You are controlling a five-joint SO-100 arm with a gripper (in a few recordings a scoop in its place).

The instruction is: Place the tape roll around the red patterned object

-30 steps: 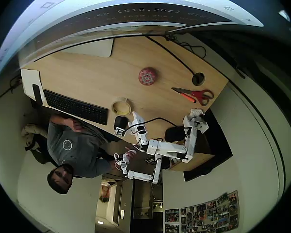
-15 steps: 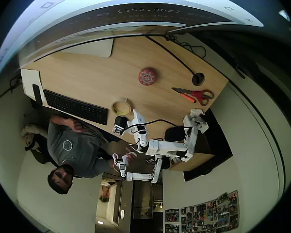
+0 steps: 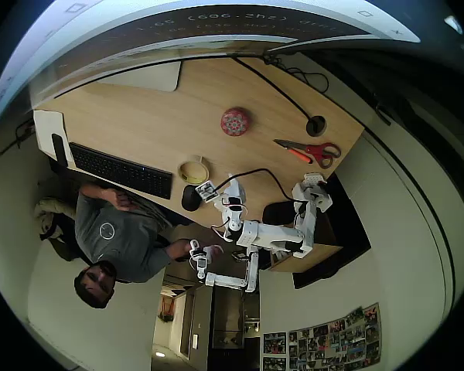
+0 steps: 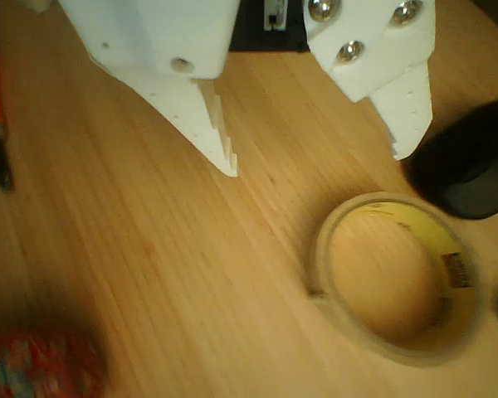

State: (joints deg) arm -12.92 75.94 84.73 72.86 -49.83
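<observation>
1. In the overhead view I see a person seated at the left, below the desk edge, with a black keyboard on the desk just above them.
2. Taking the tape roll as my landmark: it lies flat on the wood, right of the keyboard's end. In the wrist view the tape roll shows bare wood through its open centre.
3. A black mouse sits just below the roll in the overhead view; in the wrist view the mouse is just beside the roll's upper right rim.
4. My gripper hangs above the desk, its two white fingers spread apart with nothing between them, tips short of the roll and not touching it.
5. The red patterned ball rests up and right of the roll, well apart from it; the wrist view shows it blurred at the bottom left corner.
6. Red-handled scissors lie far right of the roll.
</observation>
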